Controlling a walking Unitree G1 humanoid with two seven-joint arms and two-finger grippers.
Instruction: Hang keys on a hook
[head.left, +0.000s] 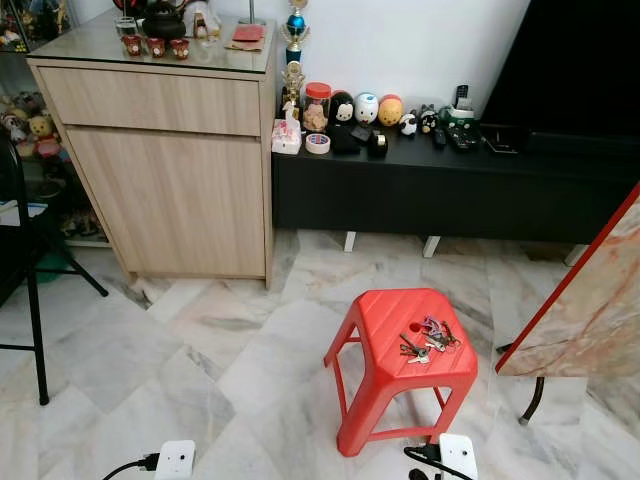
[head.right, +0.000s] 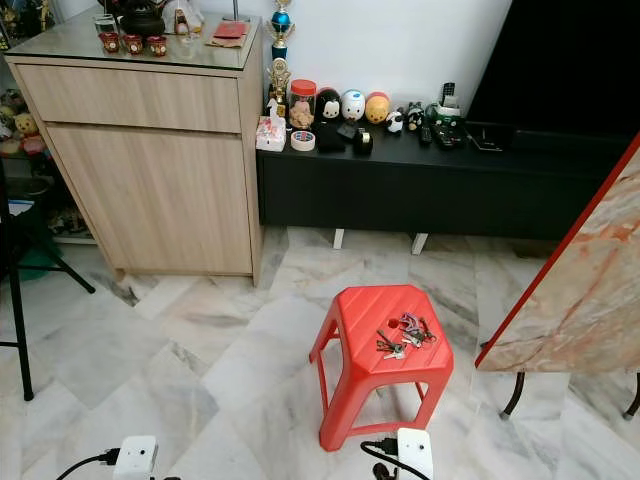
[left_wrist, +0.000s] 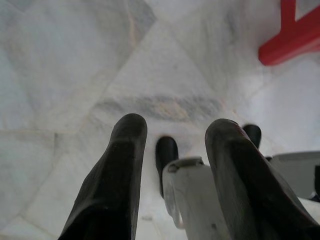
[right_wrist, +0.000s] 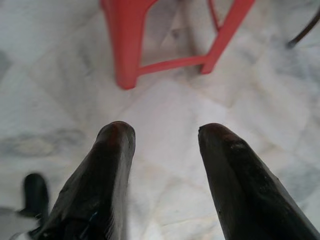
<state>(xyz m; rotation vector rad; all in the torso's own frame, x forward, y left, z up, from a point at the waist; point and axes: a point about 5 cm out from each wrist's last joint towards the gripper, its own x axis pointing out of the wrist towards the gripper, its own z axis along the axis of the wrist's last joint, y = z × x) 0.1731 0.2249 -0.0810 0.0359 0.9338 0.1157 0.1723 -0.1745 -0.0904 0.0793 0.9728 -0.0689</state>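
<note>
A bunch of keys (head.left: 428, 338) with pink and dark tags lies on top of a red plastic stool (head.left: 380, 320) standing on the marble floor; the same keys (head.right: 404, 335) lie near the stool's right edge. My left gripper (left_wrist: 172, 137) hangs open over the floor, with a corner of the stool (left_wrist: 292, 32) ahead of it. My right gripper (right_wrist: 162, 135) hangs open above the floor too, facing the stool's legs (right_wrist: 127, 45). Nothing is between either pair of fingers. No hook can be made out.
A wooden cabinet (head.left: 165, 170) stands at the back left, a low black TV bench (head.left: 450, 180) with figurines beside it. A marble-patterned table (head.left: 595, 300) tilts in at the right. A black chair frame (head.left: 30, 290) stands at the left. White boxes (head.left: 175, 458) with cables sit low in front.
</note>
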